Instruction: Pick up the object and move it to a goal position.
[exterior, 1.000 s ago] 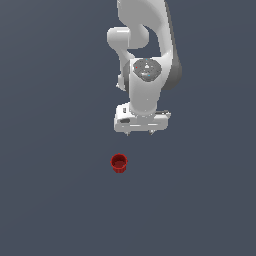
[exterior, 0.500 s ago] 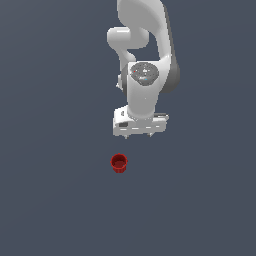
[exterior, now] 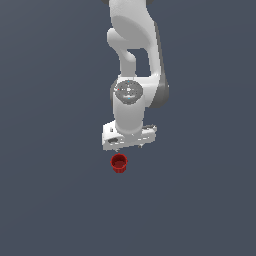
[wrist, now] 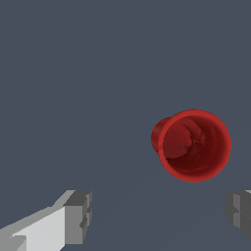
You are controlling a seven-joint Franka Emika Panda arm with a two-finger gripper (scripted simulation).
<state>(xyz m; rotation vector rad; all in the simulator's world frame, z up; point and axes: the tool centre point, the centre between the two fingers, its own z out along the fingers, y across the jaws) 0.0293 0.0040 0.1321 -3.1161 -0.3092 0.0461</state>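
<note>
While the red cup (exterior: 119,163) stands upright on the grey bench (exterior: 45,200), hollow top up, the arm hangs just above and a little behind it, so the step in hand reads as the approach before the pick. In the wrist view the gripper (wrist: 157,215) is spread wide and holds nothing: one fingertip (wrist: 78,215) shows at one side, the other only at the far edge, and the gap between them is much broader than the cup (wrist: 193,145). The cup sits ahead of the line between the fingertips and nearer one of them, not between them. My judgement is that the next move calls for shifting the gripper over the cup until it is centred in the gap, then descending and closing on its wall. No goal marker is visible.
</note>
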